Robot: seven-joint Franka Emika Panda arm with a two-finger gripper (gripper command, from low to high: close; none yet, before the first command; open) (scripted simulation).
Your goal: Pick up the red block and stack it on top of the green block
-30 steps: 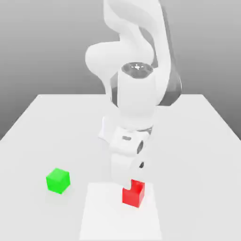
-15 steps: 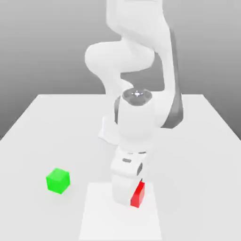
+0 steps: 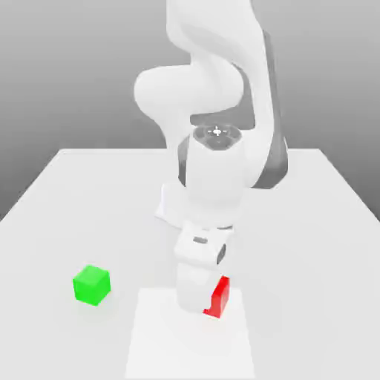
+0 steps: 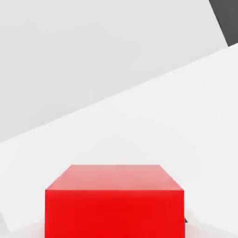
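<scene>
White tabletop [image 3: 67, 193], exterior view: the red block [image 3: 220, 297] is half hidden behind the gripper [image 3: 194, 297], well apart from the green block [image 3: 91, 284]. Finger state can't be told. Hand view: the red block [image 4: 114, 200] is seen close up; an off-centre grip could probably let it slip.

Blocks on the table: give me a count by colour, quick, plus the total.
Red block: 1
Green block: 1
Total: 2
</scene>
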